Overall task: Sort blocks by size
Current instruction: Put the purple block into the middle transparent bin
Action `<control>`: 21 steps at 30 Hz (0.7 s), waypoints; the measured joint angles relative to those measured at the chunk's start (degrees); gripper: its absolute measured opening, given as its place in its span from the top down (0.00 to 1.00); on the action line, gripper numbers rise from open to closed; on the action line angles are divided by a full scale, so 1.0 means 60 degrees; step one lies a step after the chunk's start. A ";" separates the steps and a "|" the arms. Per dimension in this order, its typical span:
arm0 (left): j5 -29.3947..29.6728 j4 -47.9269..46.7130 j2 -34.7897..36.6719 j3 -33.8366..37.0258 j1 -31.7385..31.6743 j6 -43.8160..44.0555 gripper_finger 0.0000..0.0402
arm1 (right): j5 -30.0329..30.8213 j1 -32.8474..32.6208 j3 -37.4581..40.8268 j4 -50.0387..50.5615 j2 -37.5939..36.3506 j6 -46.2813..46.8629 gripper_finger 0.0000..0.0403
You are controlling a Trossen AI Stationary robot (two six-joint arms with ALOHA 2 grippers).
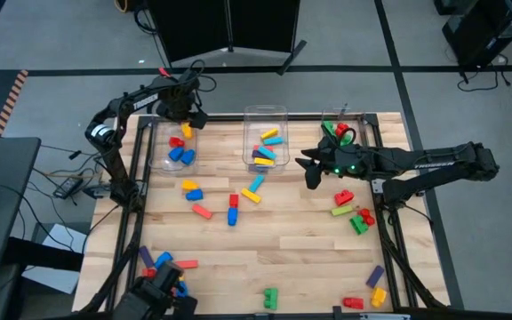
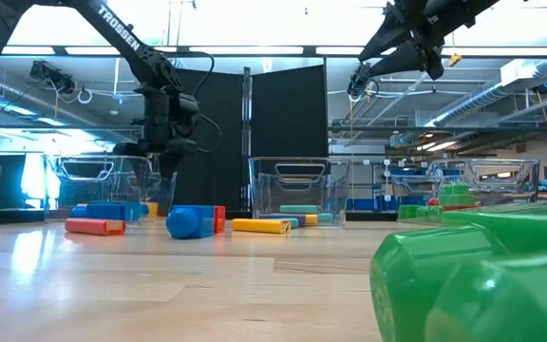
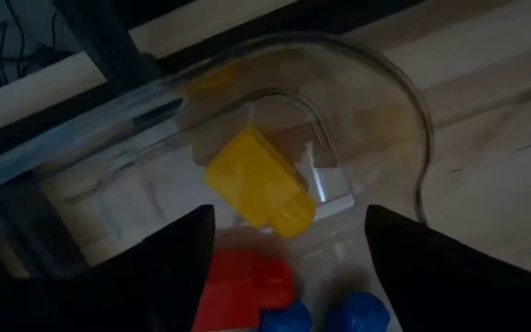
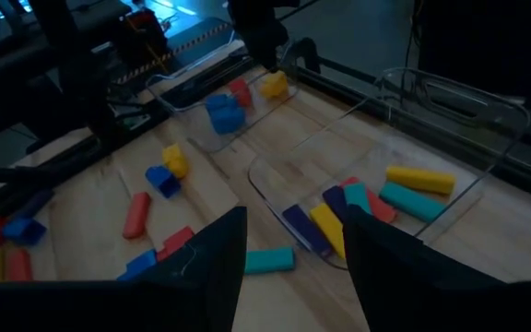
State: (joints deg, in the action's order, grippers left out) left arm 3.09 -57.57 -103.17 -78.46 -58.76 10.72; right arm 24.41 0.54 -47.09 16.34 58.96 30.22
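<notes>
Three clear bins stand along the table's far edge. My left gripper [image 1: 187, 124] [image 3: 289, 217] points down into the left bin [image 1: 169, 160], open. A chunky yellow block [image 3: 259, 180] lies in that bin under the gap between its fingers and apart from them, beside a red block [image 3: 242, 286] and blue blocks [image 3: 358, 314]. My right gripper [image 1: 311, 173] [image 4: 295, 217] hovers open in front of the middle bin [image 1: 249, 116], which holds long blocks [image 4: 413, 180]. More blocks [image 1: 233, 209] are scattered on the table.
The right bin [image 1: 327, 116] holds green and red blocks. Loose blocks lie mid-table [image 1: 191, 189], at the right [image 1: 354, 213] and along the near edge [image 1: 163, 262], [image 1: 270, 298], [image 1: 376, 286]. A green block [image 2: 482, 275] looms close in the low view.
</notes>
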 joint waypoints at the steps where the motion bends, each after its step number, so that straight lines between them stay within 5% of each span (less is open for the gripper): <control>1: 0.0000 -0.0023 0.0027 0.0000 0.0000 0.0000 0.28 | 0.0002 0.0000 0.0000 0.0000 0.0000 -0.0035 0.53; 12: -0.0002 -0.0192 0.2006 -0.0016 0.0509 -0.0231 0.28 | 0.0001 0.0000 0.0000 -0.0038 0.0000 -0.0063 0.53; 21: -0.0006 0.0427 0.3839 -0.0029 0.3517 0.0030 0.27 | 0.0000 0.0000 0.0000 -0.0285 0.0000 -0.0066 0.53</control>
State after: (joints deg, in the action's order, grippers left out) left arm 3.05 -55.01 -80.13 -78.63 -37.66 10.90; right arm 24.40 0.54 -47.09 14.63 58.96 29.82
